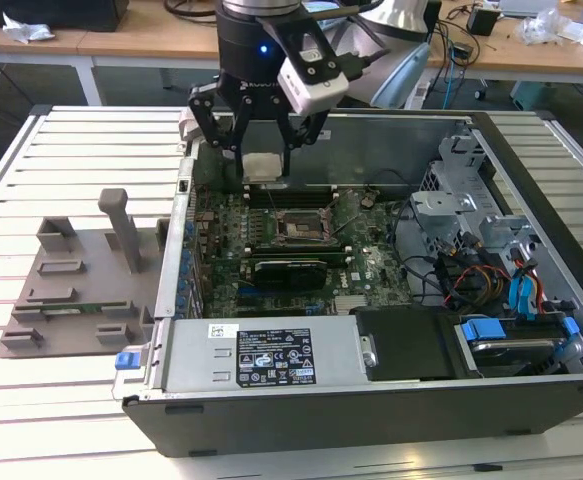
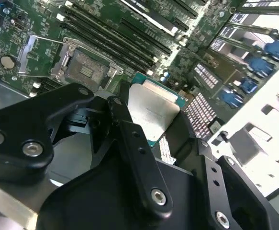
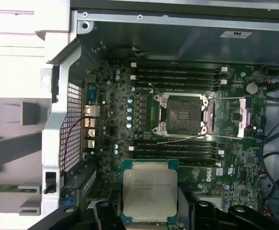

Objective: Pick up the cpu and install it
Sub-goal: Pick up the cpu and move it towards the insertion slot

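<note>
The cpu (image 1: 264, 168) is a flat square chip with a silvery top and a green rim. My gripper (image 1: 263, 158) is shut on it, one black finger on each side, and holds it in the air over the far part of the open computer case. In the first wrist view the cpu (image 3: 150, 190) (image 2: 151, 111) sits level between the fingers (image 3: 200, 211). The black socket frame (image 3: 183, 115) (image 2: 85, 68) (image 1: 298, 227) lies on the green motherboard with its metal lid and levers swung open. The chip hangs short of the socket, over the memory slots (image 3: 177, 149).
The metal case walls (image 1: 371, 135) surround the board. A silver power supply (image 1: 271, 355) lies at the near side, and a drive cage with blue and orange cables (image 1: 511, 280) at the exterior view's right. A grey fixture (image 1: 76, 285) with a green memory stick sits outside the case at the exterior view's left.
</note>
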Controlling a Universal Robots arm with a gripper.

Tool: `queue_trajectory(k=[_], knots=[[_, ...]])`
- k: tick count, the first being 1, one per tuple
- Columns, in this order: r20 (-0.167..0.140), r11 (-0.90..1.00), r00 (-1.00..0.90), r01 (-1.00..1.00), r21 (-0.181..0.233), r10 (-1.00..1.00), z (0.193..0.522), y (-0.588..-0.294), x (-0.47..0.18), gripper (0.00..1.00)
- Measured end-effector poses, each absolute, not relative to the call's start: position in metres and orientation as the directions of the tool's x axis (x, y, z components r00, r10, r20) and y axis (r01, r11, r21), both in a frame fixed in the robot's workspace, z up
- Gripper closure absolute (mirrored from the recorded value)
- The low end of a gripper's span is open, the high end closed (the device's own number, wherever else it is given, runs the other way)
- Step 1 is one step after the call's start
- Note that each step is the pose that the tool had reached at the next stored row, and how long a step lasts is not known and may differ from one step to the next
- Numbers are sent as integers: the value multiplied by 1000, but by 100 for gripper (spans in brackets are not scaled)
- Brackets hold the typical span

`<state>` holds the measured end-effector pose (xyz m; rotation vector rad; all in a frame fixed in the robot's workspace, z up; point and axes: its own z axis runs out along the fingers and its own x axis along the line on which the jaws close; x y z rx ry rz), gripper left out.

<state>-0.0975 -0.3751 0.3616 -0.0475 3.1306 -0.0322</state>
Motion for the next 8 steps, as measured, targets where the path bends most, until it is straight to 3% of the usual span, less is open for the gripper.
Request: queue_trajectory(k=[8], knots=[[-10, 999, -999, -31, -26, -31, 348, -360, -83, 45]])
